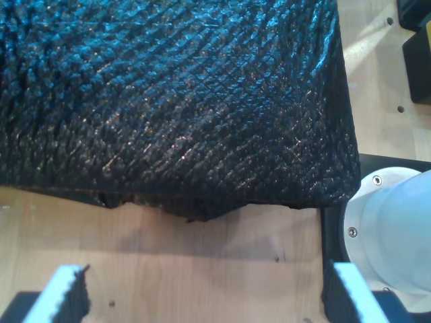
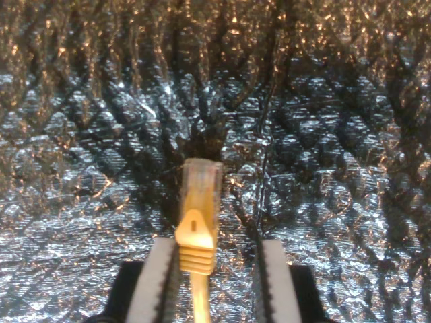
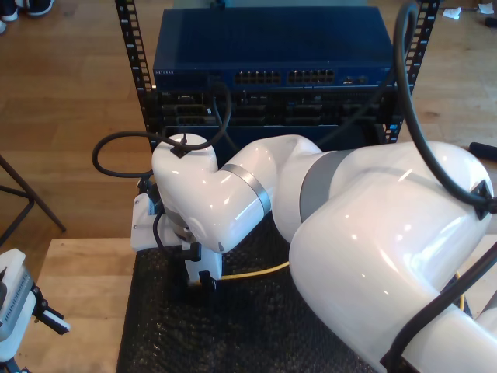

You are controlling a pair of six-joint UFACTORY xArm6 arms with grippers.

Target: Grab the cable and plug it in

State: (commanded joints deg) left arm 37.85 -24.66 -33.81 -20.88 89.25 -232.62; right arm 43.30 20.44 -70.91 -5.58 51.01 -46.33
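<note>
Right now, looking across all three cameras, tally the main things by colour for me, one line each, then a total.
Yellow: 1, the network cable with its plug.
Black: 1, the textured mat.
Blue: 1, the network switch on the rack.
White: 2, the robot arms, one over the mat, one at the exterior view's left edge.
Total: 5

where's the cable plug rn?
The cable plug sits between my second gripper's fingers, just above the black mat; in the exterior view that's lower centre-left.

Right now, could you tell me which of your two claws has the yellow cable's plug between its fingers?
My second claw: the cable's plug sits between its fingers, while my first claw hangs open above bare wood.
</note>
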